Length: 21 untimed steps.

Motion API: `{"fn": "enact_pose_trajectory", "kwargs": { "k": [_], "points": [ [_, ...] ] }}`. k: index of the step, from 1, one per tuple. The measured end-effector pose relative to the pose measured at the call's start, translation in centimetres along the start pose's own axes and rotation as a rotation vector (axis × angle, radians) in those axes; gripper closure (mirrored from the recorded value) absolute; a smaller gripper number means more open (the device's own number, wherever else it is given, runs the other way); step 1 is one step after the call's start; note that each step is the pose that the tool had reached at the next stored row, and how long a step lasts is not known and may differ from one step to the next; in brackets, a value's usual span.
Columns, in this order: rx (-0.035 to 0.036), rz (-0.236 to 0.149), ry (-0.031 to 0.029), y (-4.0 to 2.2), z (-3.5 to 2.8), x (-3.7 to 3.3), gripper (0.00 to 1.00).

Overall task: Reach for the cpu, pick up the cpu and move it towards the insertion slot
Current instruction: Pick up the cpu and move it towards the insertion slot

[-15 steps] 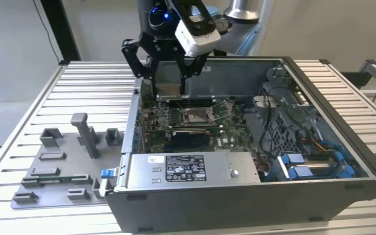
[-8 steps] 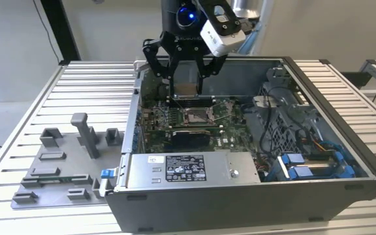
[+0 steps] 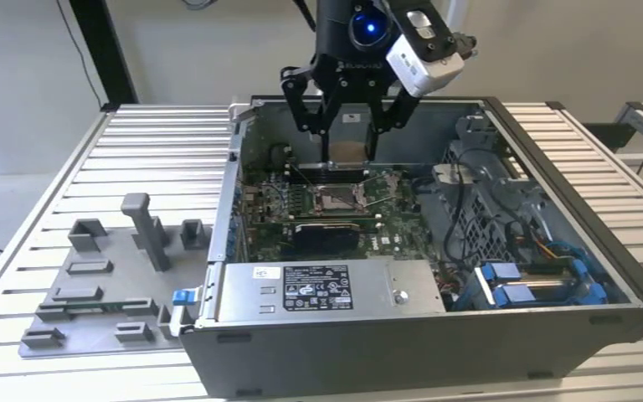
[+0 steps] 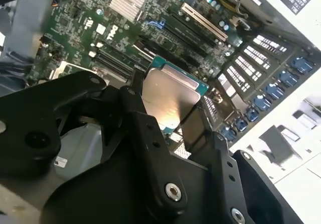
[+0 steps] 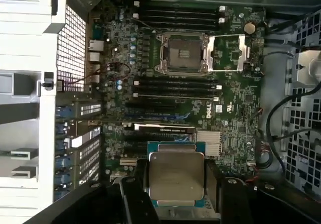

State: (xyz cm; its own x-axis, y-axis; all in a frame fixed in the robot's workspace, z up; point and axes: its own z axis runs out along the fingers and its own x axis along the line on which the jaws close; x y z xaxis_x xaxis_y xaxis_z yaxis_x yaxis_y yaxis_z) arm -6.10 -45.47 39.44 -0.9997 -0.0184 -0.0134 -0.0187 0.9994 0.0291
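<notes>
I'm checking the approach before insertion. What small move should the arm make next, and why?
Probably a short shift across the board toward the insertion slot. The hand is shut on the cpu, held above the motherboard, and in the first wrist view the open socket lies away from the chip, not under it.

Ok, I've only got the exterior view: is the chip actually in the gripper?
Observer: Yes. In both wrist views the gripper is closed on the chip, silvery face towards the cameras.
Operator: Socket open?
Observer: In the first wrist view the socket has its metal cover swung aside, pin field bare.
Operator: Chip over it?
Observer: No. In that view black memory slots lie between chip and socket.
</notes>
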Motion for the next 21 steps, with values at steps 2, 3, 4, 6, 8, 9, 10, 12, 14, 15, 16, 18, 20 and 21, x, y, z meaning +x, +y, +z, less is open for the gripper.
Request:
{"fn": "enact_pose_trajectory", "kwargs": {
  "k": [2, 3, 4, 6, 8, 9, 10, 12, 14, 15, 16, 18, 20, 21],
  "points": [
    [0.0001, 0.013, -0.0005, -0.01, 0.05, -0.13, 1.00],
    [0.0003, 0.024, -0.0008, -0.01, 0.08, -0.15, 1.00],
    [0.0006, 0.035, -0.0010, 0.00, 0.11, -0.17, 1.00],
    [0.0009, 0.054, -0.0016, 0.01, 0.15, -0.27, 1.00],
    [0.0011, 0.065, -0.0018, 0.05, 0.16, -0.31, 1.00],
    [0.0011, 0.065, -0.0018, 0.05, 0.16, -0.31, 1.00],
    [0.0010, 0.065, -0.0019, 0.05, 0.16, -0.31, 1.00],
    [0.0010, 0.065, -0.0019, 0.05, 0.17, -0.31, 1.00],
    [0.0008, 0.066, -0.0020, 0.08, 0.18, -0.34, 1.00],
    [0.0010, 0.067, -0.0020, 0.16, 0.18, -0.36, 1.00],
    [0.0013, 0.068, -0.0019, 0.31, 0.18, -0.37, 1.00],
    [0.0017, 0.068, -0.0020, 0.78, 0.21, -0.41, 1.00],
    [0.0024, 0.069, -0.0020, 1.66, 0.25, -0.49, 1.00],
    [0.0024, 0.069, -0.0021, 2.00, 0.27, -0.53, 1.00]
  ]
}}
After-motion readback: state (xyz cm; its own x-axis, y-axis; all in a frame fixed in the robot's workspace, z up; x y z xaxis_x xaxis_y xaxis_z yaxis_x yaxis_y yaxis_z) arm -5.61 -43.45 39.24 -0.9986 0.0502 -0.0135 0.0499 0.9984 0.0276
